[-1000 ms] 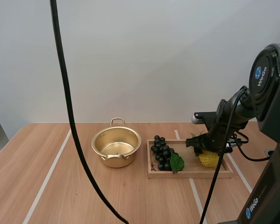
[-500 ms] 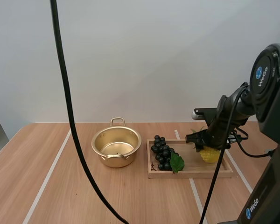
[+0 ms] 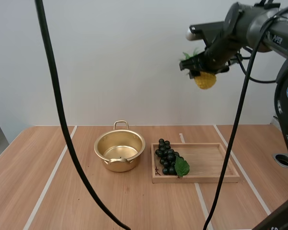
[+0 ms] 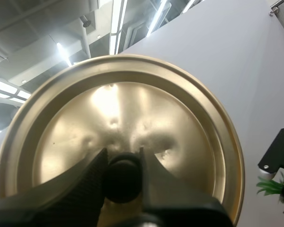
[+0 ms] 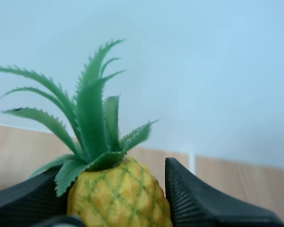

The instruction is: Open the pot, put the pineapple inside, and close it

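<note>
One pineapple [image 3: 205, 80], earlier at tray [image 3: 201, 179], now high, pinched by right claw [image 3: 200, 73]; lid [image 4: 180, 123] by left claw [image 4: 121, 160].

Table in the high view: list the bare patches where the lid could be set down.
Free: the table left of the pot; the front strip before pot and tray; the tray's right half, beside the grapes. Crowded: the narrow gap between pot and tray.
</note>
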Robot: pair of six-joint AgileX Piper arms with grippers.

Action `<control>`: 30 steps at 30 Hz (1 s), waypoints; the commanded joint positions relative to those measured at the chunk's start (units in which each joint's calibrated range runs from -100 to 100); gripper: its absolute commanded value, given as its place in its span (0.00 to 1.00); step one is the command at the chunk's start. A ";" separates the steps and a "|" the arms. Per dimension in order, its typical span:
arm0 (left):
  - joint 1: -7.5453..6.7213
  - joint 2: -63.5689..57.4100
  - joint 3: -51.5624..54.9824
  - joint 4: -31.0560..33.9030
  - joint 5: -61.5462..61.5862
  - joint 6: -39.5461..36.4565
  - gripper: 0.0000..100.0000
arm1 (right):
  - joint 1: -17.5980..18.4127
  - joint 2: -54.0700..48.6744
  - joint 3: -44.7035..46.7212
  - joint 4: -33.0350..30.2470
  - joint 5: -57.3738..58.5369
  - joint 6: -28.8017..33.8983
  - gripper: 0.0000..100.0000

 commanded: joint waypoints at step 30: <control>-0.14 -1.07 -7.44 8.56 10.09 -0.32 0.00 | 22.09 27.03 -10.88 -10.83 27.80 -1.84 0.00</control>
